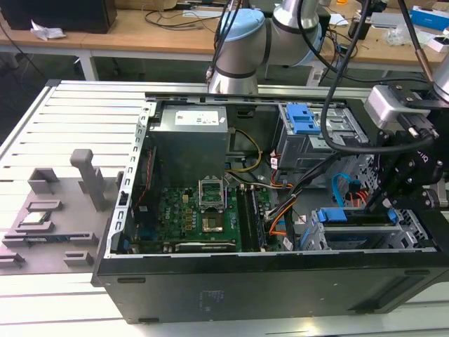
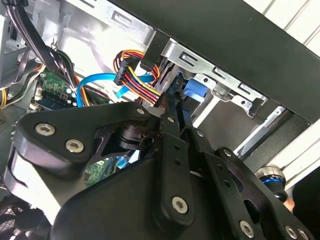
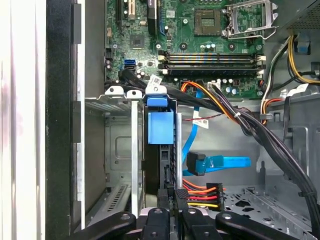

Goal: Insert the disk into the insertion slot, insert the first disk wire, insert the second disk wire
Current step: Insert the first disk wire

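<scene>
Hovering end effector [image 3: 171,194] at disk [image 3: 160,129] edge | insertion slot [image 3: 135,150] filled | cables [image 3: 199,193] beside

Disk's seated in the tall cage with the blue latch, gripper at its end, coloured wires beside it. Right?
Not quite. In the exterior view the disk sits in the low insertion slot, not the tall cage with the blue latch. The rest holds: in the first wrist view the gripper is at its end, coloured wires beside it.
</scene>
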